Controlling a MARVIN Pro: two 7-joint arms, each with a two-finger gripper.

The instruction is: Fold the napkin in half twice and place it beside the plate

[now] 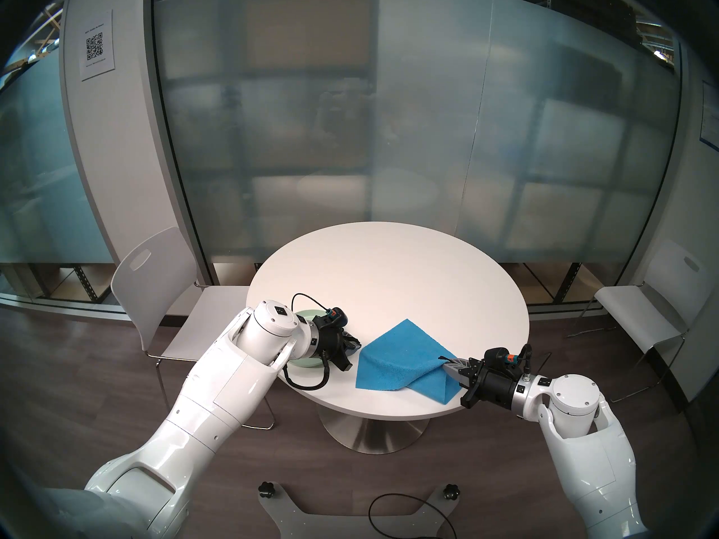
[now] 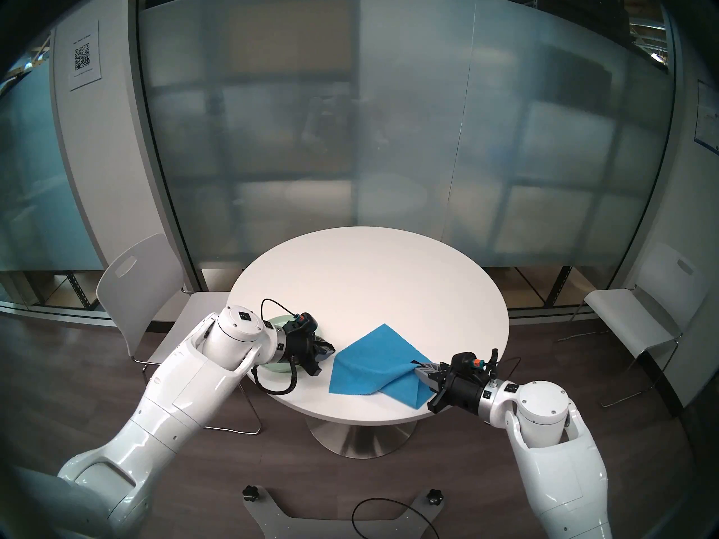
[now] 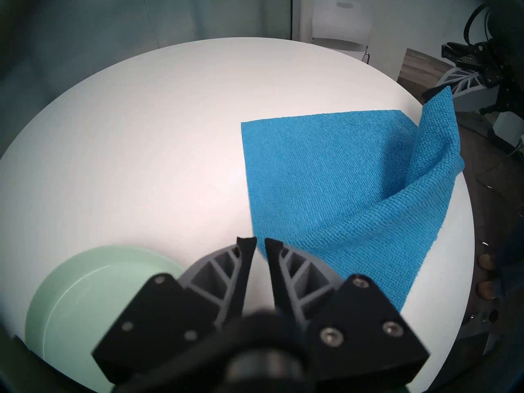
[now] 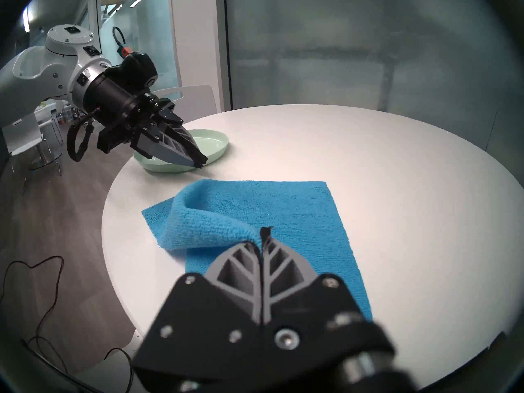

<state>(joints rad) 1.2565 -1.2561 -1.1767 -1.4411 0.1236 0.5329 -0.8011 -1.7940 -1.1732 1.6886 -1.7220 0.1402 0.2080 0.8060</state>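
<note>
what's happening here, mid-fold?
Yes, partway through the first fold by the look of it. The right gripper is shut on one corner of the blue napkin and has it lifted and pulled across, while the rest lies flat on the round white table. The left gripper is nearly shut, holds nothing and hovers over the table beside the mint-green plate.
</note>
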